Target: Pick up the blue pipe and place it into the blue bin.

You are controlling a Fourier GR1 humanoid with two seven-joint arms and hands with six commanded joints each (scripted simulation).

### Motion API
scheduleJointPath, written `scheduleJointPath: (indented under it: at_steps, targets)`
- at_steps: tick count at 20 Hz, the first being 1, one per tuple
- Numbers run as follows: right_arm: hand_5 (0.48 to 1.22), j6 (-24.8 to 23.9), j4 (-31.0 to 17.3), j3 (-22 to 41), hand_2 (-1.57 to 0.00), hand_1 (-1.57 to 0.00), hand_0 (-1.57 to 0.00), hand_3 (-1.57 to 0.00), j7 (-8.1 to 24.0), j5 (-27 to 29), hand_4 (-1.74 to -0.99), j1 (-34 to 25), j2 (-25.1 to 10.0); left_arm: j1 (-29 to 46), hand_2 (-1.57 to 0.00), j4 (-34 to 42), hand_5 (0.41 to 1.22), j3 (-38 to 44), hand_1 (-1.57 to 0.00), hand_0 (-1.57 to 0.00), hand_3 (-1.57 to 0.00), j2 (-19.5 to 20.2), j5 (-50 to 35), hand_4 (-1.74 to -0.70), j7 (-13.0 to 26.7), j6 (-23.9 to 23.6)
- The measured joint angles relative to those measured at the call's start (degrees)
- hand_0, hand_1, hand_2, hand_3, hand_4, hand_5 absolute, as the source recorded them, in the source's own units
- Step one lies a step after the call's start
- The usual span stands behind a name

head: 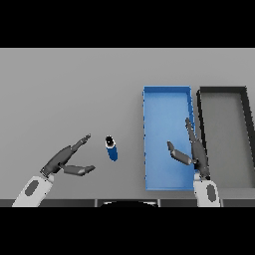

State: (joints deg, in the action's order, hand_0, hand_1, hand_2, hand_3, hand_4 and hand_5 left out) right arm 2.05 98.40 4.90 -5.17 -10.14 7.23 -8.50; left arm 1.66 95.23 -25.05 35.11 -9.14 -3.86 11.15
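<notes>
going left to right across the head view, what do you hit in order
left hand with open fingers → small blue pipe standing on the grey table → blue rectangular bin with the open right hand over it → dark grey bin

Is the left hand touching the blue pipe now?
Apart. In the head view, bare grey table shows between the left hand, whose fingers are open, and the blue pipe, which stands to its right.

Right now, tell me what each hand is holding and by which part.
Nothing is held. The left hand is open beside the blue pipe, apart from it; the right hand is open over the blue bin.
</notes>
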Motion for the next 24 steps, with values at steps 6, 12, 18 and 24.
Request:
scheduleJointPath:
  at_steps: [6,12,18,24]
  targets:
    - [0.624,0.76,-0.16,-0.33,0.0,0.0,0.0,0.0,-0.24,0.93,-1.214,-0.39,-0.18,-3.1,0.0,-3.68,0.459,-4.22,0.0,0.0,0.0,-6.97,3.41,-1.15,-0.05,-0.55]
    - [0.634,0.18,0.03,0.25,0.0,0.0,0.0,0.0,0.0,-0.16,-1.211,0.4,0.37,-8.2,0.0,-9.57,0.456,-5.82,0.0,0.0,0.0,-14.47,5.38,-1.12,-0.76,-2.28]
    - [0.646,0.15,0.41,-0.86,0.0,0.0,0.0,0.0,-0.43,0.49,-1.207,0.54,-0.57,-11.18,0.0,-16.06,0.428,-7.36,0.0,0.0,0.0,-19.0,9.02,-1.08,-0.26,-4.25]
    - [0.656,0.48,0.39,-1.05,0.0,0.0,0.0,0.0,-2.21,0.63,-1.22,1.23,-1.0,-11.49,-0.49,-18.35,0.735,-5.93,-0.32,-0.12,-0.53,-23.16,4.94,-1.28,-4.12,-3.24]
